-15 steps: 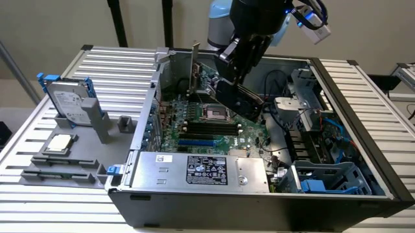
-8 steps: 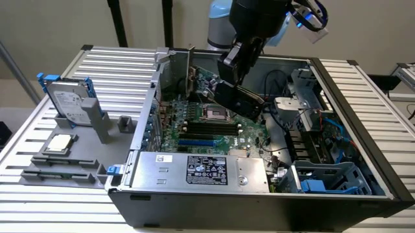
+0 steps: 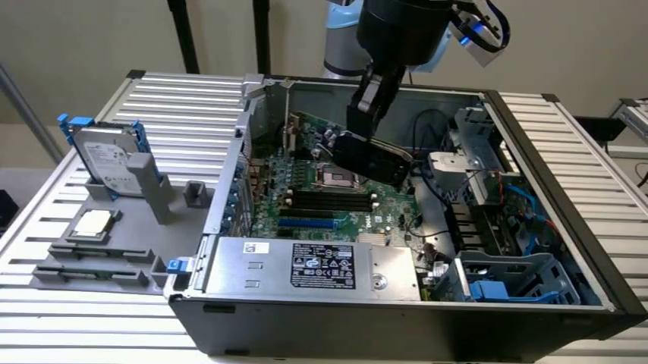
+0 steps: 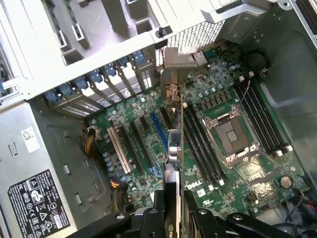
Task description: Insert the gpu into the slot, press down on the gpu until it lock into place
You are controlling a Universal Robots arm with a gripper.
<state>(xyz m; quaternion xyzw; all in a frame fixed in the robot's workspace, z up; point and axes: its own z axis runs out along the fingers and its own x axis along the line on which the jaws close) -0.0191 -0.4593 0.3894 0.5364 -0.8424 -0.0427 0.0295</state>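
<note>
The gripper (image 3: 363, 114) is clamped on the gpu (image 3: 377, 158) — card hangs tilted, clear above the motherboard (image 3: 390, 196). The slot (image 3: 306, 224) lies below it, toward the exterior view's left — long axes roughly parallel, card not yet seated.

The gpu (image 3: 372, 155), a flat black card with a glossy shroud, hangs tilted in the air over the middle of the green motherboard (image 3: 390, 203). The slot (image 3: 306, 224), a long, narrow, bright blue strip, lies unfilled near the motherboard's lower edge in the exterior view, apart from the card.
</note>
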